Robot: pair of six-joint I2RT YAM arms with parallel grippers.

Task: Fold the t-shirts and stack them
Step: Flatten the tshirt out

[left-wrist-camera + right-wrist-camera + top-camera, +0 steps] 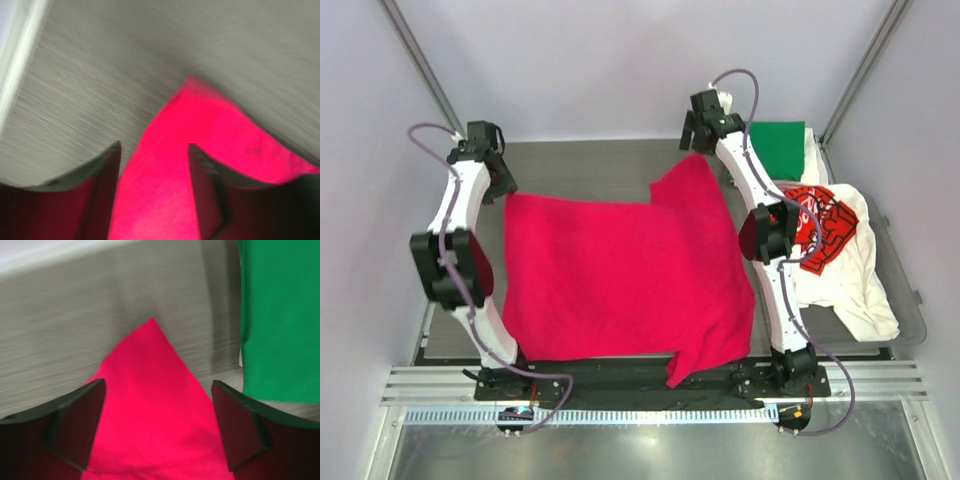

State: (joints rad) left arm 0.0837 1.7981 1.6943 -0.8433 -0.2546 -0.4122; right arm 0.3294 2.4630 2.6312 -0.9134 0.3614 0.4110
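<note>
Left hand [155,146], right hand [159,384] released over magenta tee [620,280]; overhead alone shows printed tee [850,270].

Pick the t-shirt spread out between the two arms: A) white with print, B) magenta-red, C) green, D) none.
B: the magenta-red t-shirt lies spread out mid-view, while the green t-shirt and the printed white t-shirt sit off at the right.

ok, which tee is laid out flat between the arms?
The magenta-red tee, spread open across the middle. The green tee sits folded at the far right corner, and the white printed tee lies crumpled on the right side.
</note>
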